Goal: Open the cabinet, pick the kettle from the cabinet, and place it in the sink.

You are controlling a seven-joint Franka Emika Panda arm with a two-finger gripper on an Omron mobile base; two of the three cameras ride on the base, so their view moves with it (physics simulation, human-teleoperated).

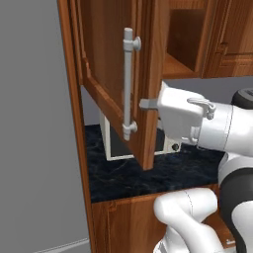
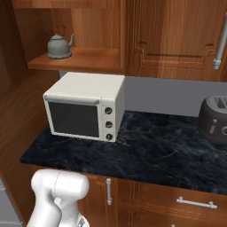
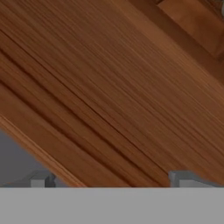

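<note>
Cabinet [image 1: 106, 64] door swung open, fingers [image 1: 147, 104] spread wide and empty just beside the door's edge (handle [image 1: 129, 84] close), kettle [image 2: 58, 44] on the shelf's left end; the arm could clip the door while reaching in.

A white toaster oven [image 2: 84, 106] and dark toaster [image 2: 216, 119] sit on the black counter [image 2: 168, 155].

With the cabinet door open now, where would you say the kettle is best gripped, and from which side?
Probably by the thin arched handle over the kettle, coming in from the cabinet's open front. The kettle stands upright on the shelf, so the handle arches clear above the lid, while the round body looks too wide and smooth to pinch. The spout points right; keep the gripper off it.
</note>
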